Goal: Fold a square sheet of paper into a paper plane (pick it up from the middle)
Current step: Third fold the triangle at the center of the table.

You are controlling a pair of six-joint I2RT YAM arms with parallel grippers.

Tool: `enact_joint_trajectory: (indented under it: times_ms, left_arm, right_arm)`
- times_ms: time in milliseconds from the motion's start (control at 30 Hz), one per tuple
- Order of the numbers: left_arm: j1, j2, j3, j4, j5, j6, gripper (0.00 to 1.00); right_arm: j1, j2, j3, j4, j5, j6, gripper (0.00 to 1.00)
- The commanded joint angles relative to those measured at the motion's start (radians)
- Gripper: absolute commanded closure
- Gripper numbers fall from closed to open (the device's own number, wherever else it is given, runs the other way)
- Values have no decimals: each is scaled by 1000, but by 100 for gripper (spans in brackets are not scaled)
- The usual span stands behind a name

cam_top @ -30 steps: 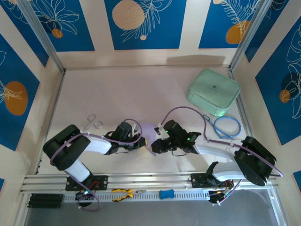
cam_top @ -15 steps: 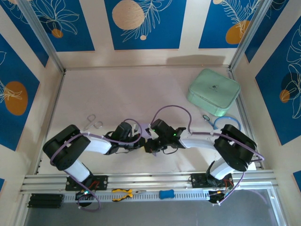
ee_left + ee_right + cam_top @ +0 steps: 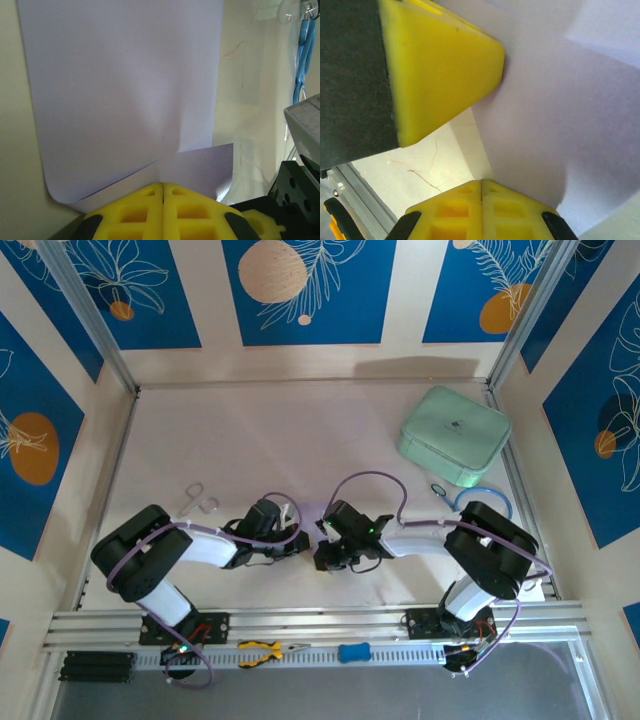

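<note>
Near edge, 6 o'clock: yellow-handled pliers (image 3: 262,649) lie on the rail (image 3: 330,618).

Left gripper (image 3: 162,186): jaws pressed together, pinching the square sheet of paper (image 3: 120,90) where a folded flap meets the main panel. The sheet runs away from the fingertips toward 12 o'clock in your left wrist view.

Right gripper (image 3: 481,182): jaws pressed together on the sheet's edge. One of the left gripper's fingers (image 3: 445,65) touches the paper at 11 o'clock in that view.

From above, both grippers sit nearly tip to tip just near of the table (image 3: 250,440) centre, with the sheet between them and mostly hidden.

Further out:
- Scissors (image 3: 200,502) at 9 o'clock.
- Blue cable loop (image 3: 485,507) at 3 o'clock.
- Mint-green case (image 3: 455,435) at 2 o'clock, well apart from the grippers.
</note>
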Motion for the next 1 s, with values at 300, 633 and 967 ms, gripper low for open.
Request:
enact_joint_trajectory:
  times_ms: [300, 633, 967]
  left_arm:
    - [-7, 23, -2, -78, -36, 22, 100]
    - [-7, 21, -3, -89, -47, 22, 100]
    - [-8, 38, 1, -81, -45, 19, 100]
  right_arm:
    - [-35, -79, -142, 91, -64, 47, 94]
    - [-56, -131, -256, 157, -107, 74, 93]
    - [-64, -156, -317, 207, -109, 94, 93]
